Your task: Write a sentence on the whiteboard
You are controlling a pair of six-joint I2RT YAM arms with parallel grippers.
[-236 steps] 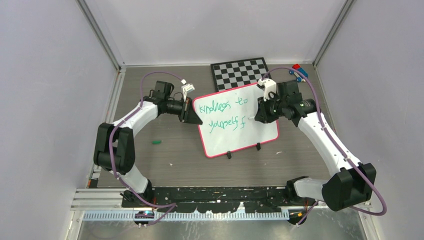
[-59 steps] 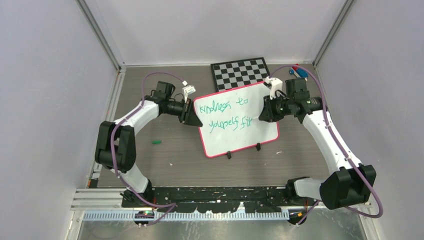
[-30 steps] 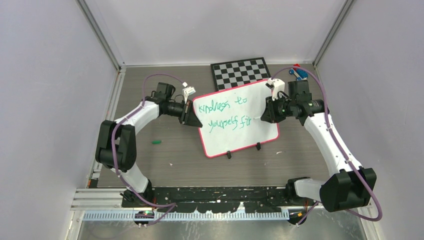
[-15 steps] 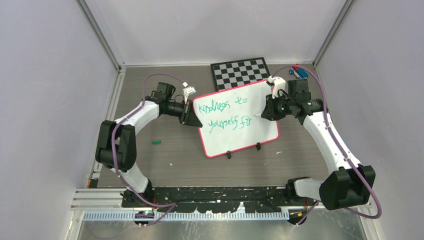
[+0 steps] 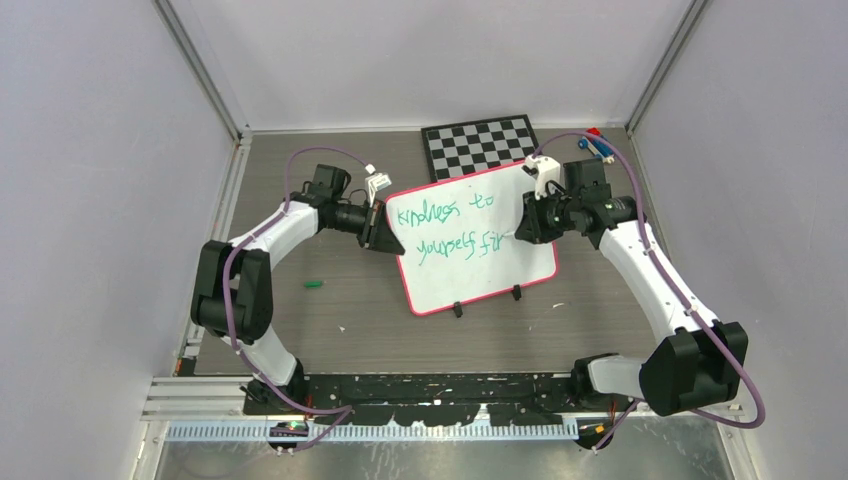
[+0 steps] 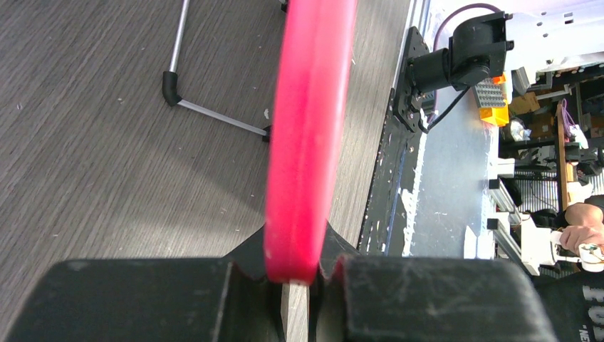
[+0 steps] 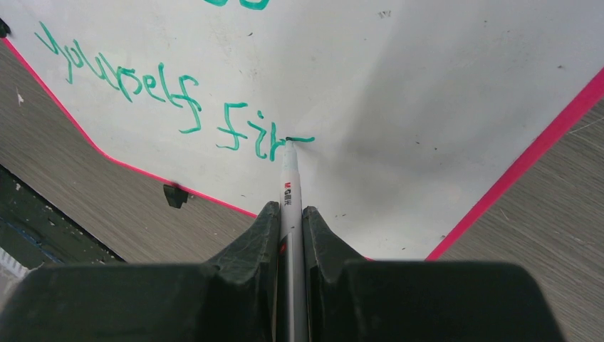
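The whiteboard (image 5: 480,270) with a pink-red frame stands tilted mid-table on two black feet. Green lettering (image 5: 455,228) on it reads "kindness to" over "yourself fir", with a short fresh stroke after the "r" (image 7: 299,139). My left gripper (image 5: 383,232) is shut on the board's left edge; the pink frame (image 6: 306,142) sits between its jaws. My right gripper (image 5: 522,228) is shut on a white marker (image 7: 288,189), its tip touching the board just right of "fir".
A black-and-white chequered board (image 5: 478,143) lies behind the whiteboard. Red and blue items (image 5: 598,145) lie at the back right. A small green cap (image 5: 314,285) lies on the table at the left. Enclosure walls stand on three sides.
The lower line has grown from "yourself f" to "yourself fir". In the last second my right gripper has shifted slightly left with the marker on the board. The left arm has not moved.
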